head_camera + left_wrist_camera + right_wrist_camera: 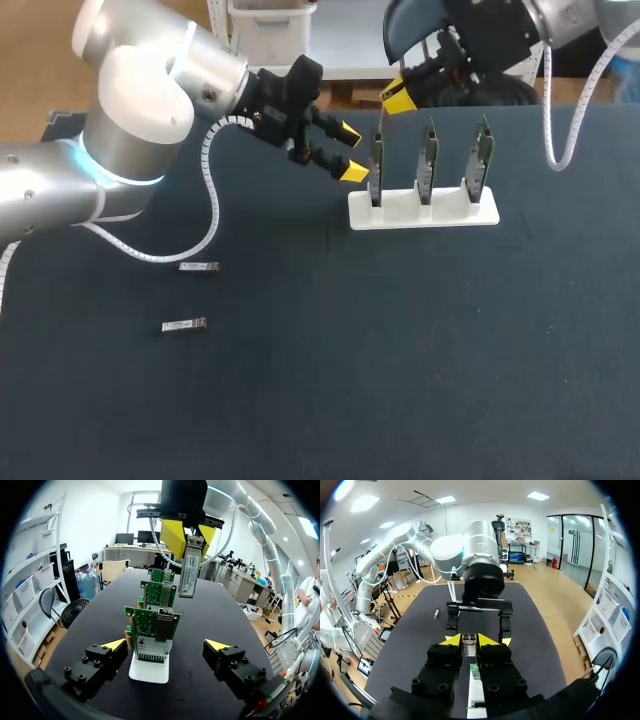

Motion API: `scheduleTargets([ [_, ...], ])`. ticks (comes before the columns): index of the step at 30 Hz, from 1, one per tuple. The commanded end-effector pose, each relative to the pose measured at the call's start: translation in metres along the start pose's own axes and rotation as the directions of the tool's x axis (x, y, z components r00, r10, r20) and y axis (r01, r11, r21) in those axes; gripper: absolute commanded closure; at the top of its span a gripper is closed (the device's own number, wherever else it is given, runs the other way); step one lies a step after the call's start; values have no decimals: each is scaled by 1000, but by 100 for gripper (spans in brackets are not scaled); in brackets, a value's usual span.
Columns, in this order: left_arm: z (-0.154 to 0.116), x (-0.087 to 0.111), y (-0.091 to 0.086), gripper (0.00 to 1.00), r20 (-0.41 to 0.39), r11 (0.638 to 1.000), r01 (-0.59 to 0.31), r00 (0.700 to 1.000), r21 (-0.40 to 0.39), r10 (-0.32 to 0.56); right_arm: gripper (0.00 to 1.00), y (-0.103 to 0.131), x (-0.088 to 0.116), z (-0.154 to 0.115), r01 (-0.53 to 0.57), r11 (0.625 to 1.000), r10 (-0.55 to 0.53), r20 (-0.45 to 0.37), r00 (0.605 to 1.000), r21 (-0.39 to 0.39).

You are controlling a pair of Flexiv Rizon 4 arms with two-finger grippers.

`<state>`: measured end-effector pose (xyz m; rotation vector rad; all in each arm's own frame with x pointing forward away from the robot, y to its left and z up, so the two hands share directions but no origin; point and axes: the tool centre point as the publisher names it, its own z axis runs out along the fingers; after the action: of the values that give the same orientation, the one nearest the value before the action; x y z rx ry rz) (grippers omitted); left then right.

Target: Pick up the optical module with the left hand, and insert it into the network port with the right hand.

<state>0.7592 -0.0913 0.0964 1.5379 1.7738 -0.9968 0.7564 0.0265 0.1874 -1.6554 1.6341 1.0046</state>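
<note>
My right gripper [397, 97] is shut on a silver optical module [381, 128] that hangs down just above the leftmost of three green network cards [377, 168]. These cards stand upright in a white holder [423, 211]. In the left wrist view the held module [187, 572] hangs over the row of cards [152, 625]. It shows between the yellow tips in the right wrist view [468, 642]. My left gripper [352, 152] stands open right beside the leftmost card with nothing in it. Its fingers [115, 644] point toward the nearest card without touching it.
Two more loose optical modules [199, 267] [184, 325] lie on the dark table [400, 350] at the left, under my left arm. One of these loose modules [436, 613] shows past my left gripper [479, 615] in the right wrist view.
</note>
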Motion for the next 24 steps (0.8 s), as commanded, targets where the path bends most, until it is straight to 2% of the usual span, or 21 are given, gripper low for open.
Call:
scheduleTargets([
  [1,1,0,1,0,-2,1000,1,1000,0,-1,100,-4,-2,4,7,1000,-7,-24,1000,8],
  [14,1,0,1,0,-2,1000,1,1000,0,-1,100,-8,4,14,31,999,-28,-103,994,24],
  [24,1,0,1,0,-2,1000,1,1000,0,-1,100,-14,9,14,10,998,-2,-117,993,69],
])
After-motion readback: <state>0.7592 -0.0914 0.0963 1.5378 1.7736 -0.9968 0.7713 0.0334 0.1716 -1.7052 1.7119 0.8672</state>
